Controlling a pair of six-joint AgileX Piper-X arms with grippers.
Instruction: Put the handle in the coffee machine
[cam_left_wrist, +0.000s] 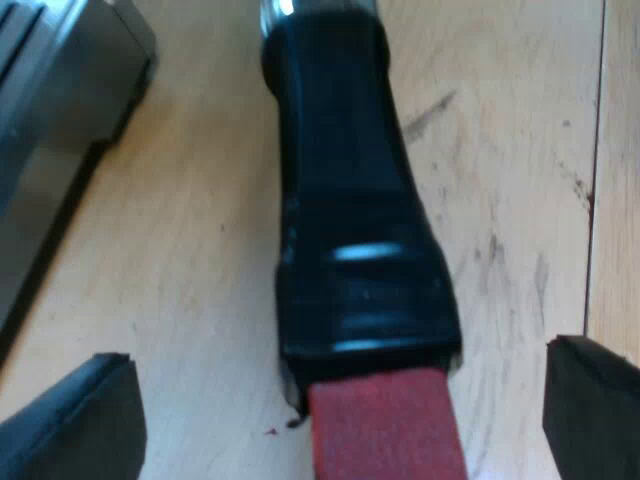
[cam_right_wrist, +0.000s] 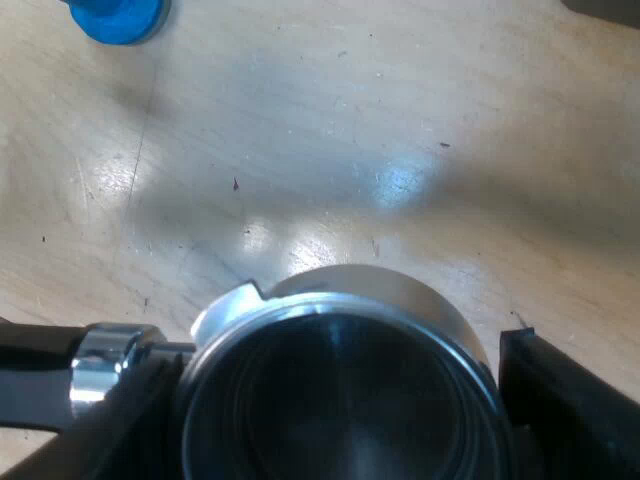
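The left gripper (cam_left_wrist: 340, 355) is spread wide astride the holder's handle (cam_left_wrist: 350, 200), red end nearest, likely lined up to grasp it. The right gripper (cam_right_wrist: 335, 400) frames the metal basket (cam_right_wrist: 340, 420), perhaps steadying it; whether it grips I cannot tell.

My left claw (cam_left_wrist: 335, 360) has two matte black fingers (cam_left_wrist: 75, 425), blocky, with squared tips and flat edges.

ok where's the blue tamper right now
In the right wrist view the blue tamper sits on the wooden table, well apart from the metal holder.
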